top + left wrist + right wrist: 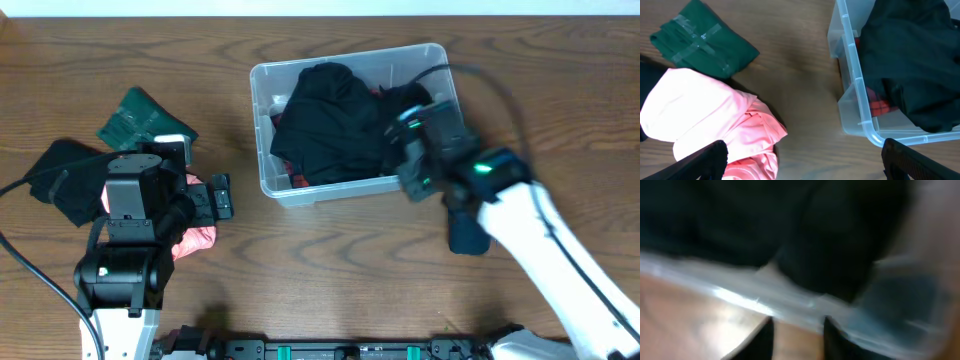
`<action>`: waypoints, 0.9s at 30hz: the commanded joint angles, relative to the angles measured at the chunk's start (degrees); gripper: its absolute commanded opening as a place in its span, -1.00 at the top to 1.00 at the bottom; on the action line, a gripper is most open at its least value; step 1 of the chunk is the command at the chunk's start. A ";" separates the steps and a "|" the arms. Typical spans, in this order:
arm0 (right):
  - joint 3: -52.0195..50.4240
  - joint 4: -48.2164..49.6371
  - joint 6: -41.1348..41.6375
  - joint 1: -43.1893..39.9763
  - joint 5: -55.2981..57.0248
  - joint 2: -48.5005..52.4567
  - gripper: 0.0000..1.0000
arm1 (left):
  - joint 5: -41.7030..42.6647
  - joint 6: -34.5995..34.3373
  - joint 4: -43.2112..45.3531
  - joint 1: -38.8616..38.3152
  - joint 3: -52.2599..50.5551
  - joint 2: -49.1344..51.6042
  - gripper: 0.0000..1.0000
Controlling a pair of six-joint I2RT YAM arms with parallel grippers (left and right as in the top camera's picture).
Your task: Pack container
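1 large clear plastic rectangular container [258, 130] lies ahead-right of the left gripper [805, 155] — fingers spread wide, empty. 1 crumpled pink garment [705, 115] sits beside its left finger, with 1 folded green cloth [700, 40] ahead. The right gripper [797, 340], fingers slightly parted — view blurred — hangs at the container's rim. 1 black garment [330, 120] lies inside.
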 commanded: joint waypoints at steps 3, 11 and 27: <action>0.44 1.22 5.27 -10.62 1.22 -4.04 -0.12 | -0.28 0.74 0.07 -0.17 1.31 -0.07 -0.96; -1.62 0.70 2.97 -25.97 -5.57 0.79 -0.24 | -0.28 0.72 0.07 -0.17 1.31 -0.07 -0.96; -2.03 7.06 -5.14 -29.53 -21.73 17.51 -0.04 | -0.26 0.72 0.02 -0.17 1.31 -0.07 -0.96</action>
